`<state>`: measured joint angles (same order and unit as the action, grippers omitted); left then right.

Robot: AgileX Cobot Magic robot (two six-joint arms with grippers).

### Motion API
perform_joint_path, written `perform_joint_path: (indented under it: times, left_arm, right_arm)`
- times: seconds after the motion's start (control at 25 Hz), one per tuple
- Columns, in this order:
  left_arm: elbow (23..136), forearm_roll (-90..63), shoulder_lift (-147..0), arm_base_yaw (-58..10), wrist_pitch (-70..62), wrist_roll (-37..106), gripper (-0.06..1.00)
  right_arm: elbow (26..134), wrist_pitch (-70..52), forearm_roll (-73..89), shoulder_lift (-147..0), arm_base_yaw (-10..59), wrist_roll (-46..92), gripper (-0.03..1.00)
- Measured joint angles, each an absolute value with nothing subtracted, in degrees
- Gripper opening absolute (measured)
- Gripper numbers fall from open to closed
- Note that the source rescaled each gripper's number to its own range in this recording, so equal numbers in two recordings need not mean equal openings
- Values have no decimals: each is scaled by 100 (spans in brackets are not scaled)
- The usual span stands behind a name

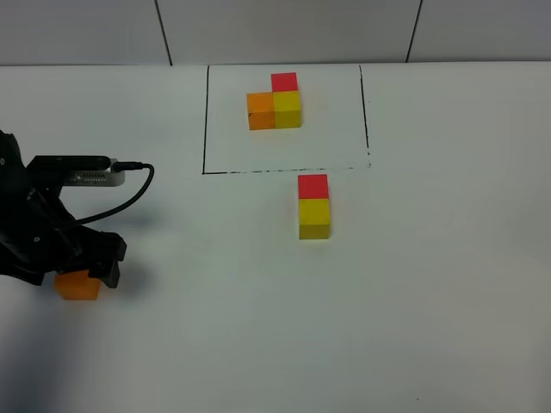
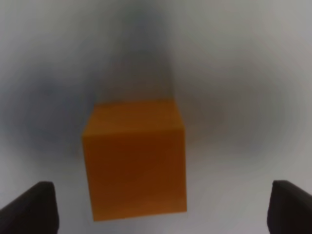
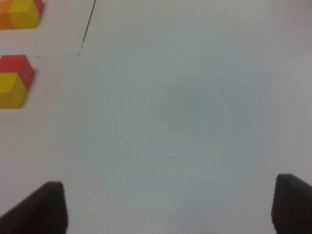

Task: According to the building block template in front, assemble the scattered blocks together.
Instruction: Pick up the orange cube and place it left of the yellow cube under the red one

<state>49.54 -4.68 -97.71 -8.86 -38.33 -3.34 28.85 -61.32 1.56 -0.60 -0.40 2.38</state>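
The template of red [image 1: 284, 82], orange [image 1: 261, 110] and yellow [image 1: 287, 109] blocks sits inside a black-outlined square at the back. A red block [image 1: 313, 186] joined to a yellow block [image 1: 314, 218] lies just in front of the square; both also show in the right wrist view [image 3: 14, 80]. A loose orange block [image 1: 77, 285] lies at the front left. My left gripper [image 1: 82, 274] is low over it, open, with the block [image 2: 134, 161] between the fingertips [image 2: 36, 207]. My right gripper [image 3: 170, 207] is open and empty over bare table; it is out of the exterior view.
The black outline [image 1: 205, 120] of the square marks the template area on the white table [image 1: 387, 301]. The left arm's cable [image 1: 129, 194] loops over the table beside the arm.
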Motion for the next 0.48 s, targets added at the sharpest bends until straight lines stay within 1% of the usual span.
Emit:
perform_joint_path:
  times: [0.48]
  left_arm:
    - [4854,-154,-9878,-892,-3543,-561,95]
  right_arm:
    - [2885,-6132,156,-60,-40,238,71]
